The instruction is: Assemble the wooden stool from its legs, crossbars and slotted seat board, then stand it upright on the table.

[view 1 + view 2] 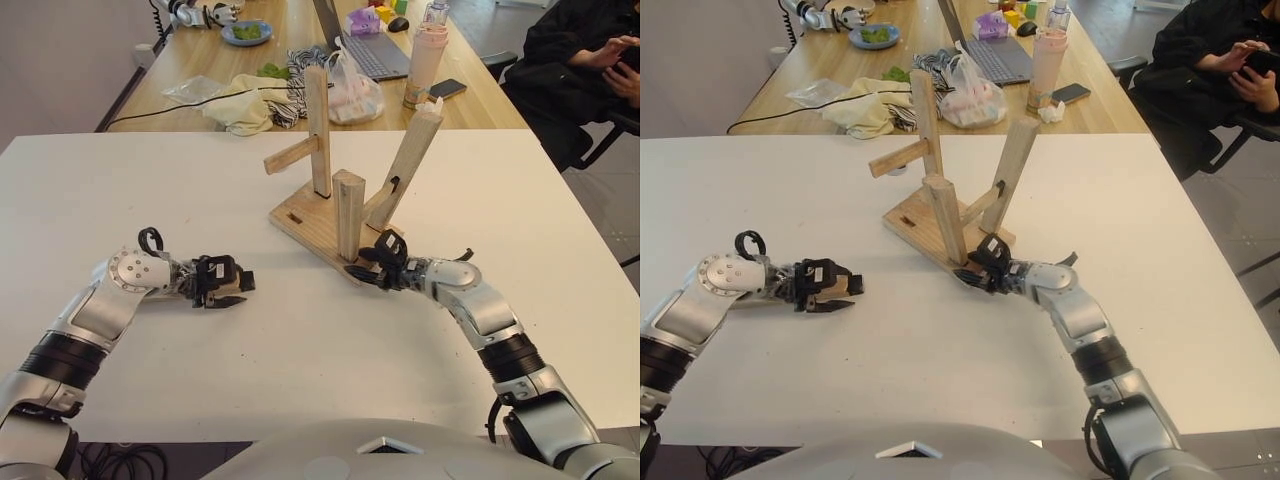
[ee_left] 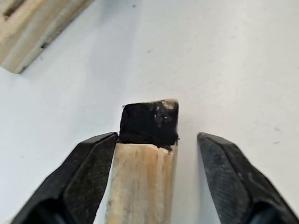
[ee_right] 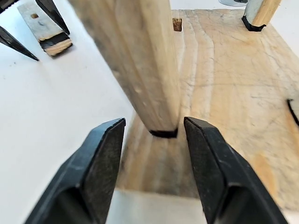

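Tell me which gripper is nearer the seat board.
Right. The right gripper is at the seat board near corner, open around the base of a leg. The left gripper lies on the table off to the board's left, open around a loose wooden piece.

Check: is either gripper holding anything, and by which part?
Nothing gripped. Left gripper straddles the black-tipped end of a wooden piece, one finger clear of it. Right gripper is open around the near leg at its base.
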You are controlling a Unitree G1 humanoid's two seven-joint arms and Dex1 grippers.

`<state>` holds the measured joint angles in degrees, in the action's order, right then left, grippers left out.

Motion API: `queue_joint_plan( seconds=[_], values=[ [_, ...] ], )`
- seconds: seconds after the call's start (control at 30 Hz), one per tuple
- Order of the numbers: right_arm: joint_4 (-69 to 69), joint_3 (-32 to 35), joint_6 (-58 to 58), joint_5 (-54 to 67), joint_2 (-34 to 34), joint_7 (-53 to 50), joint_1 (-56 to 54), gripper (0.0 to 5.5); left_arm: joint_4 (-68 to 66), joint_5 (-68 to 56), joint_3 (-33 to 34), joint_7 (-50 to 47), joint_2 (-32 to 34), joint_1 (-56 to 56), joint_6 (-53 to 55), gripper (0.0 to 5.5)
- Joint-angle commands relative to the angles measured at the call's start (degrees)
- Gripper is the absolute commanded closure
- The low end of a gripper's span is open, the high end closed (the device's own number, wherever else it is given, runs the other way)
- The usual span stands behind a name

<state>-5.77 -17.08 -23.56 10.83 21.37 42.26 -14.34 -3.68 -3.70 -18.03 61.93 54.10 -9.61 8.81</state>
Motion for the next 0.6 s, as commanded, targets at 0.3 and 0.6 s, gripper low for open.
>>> queue_joint_plan(
  seconds=[0.3,0.6],
  values=[
    [2.0,3.2,-2.8,-0.9,12.0,8.1,5.8,3.19,-18.0,-2.9,11.4,15.7,13.1,-1.7,-3.8,2.36],
    [1.8,3.0,-1.4,-0.8,14.7,14.4,2.4,3.19,-53.7,9.4,5.2,17.3,6.3,-14.5,-21.5,2.36]
  ],
)
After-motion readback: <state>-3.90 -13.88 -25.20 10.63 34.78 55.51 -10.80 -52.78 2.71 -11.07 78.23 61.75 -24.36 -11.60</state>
